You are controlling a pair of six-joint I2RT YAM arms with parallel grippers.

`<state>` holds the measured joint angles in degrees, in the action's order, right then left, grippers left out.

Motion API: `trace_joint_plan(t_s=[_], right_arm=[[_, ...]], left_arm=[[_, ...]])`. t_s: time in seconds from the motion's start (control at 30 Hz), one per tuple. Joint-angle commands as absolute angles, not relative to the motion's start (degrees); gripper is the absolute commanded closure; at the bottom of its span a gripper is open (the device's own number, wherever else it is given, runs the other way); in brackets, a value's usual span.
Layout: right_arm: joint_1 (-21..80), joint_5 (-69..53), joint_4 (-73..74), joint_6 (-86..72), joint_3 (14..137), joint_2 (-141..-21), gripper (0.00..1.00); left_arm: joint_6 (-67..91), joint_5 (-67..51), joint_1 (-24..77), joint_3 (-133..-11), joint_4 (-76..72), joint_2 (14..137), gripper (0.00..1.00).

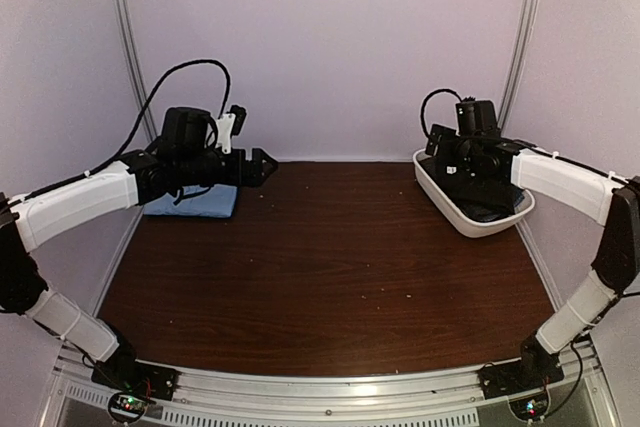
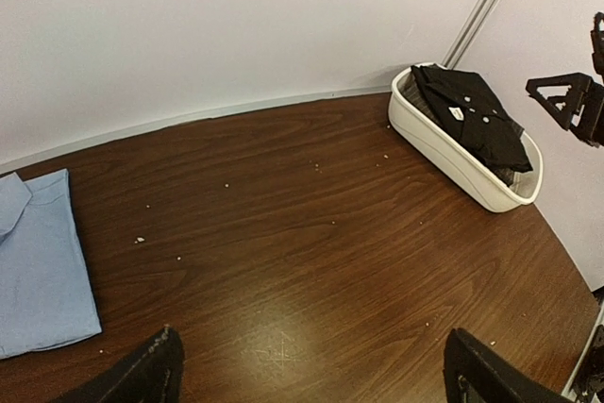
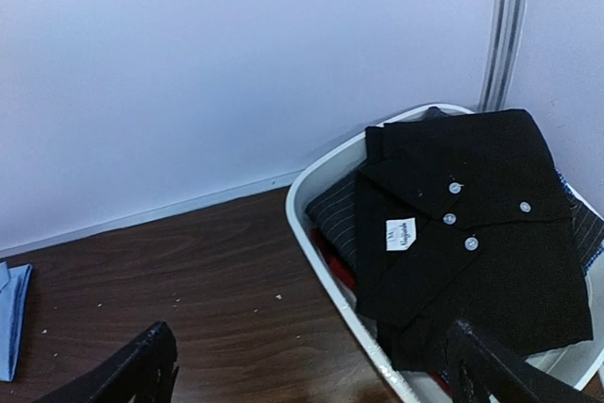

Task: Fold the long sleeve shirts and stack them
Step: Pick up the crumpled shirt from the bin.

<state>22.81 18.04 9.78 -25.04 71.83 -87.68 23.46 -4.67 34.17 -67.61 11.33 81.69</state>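
Gaping empty alike, the right end effector is hovering over the black shirt in the white tub and the left end effector near the light blue shirt.

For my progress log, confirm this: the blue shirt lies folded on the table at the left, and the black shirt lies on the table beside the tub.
One thing is wrong. The black shirt lies inside the tub, not on the table beside it, as the left wrist view shows. The blue shirt does lie folded on the table at the left.
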Motion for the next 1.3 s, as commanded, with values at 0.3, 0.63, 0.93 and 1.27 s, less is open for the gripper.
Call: trace_joint_plan(t_s=[0.3,0.63,0.93,1.27], right_arm=[[9.6,14.0,19.1,-22.7,86.0,-109.2,0.05],[8.9,14.5,22.9,-23.4,90.8,-118.7,0.2],[8.9,14.6,22.9,-22.8,91.4,-118.0,0.74],[9.9,11.4,23.0,-19.6,93.9,-109.6,1.0]], left_arm=[[21.4,-7.6,32.8,-69.4,11.9,82.5,0.02],[21.5,-7.8,32.6,-69.1,12.1,83.2,0.02],[22.3,-7.9,32.6,-69.1,12.1,83.3,0.02],[22.9,-7.3,32.6,-69.9,12.1,82.9,0.02]])
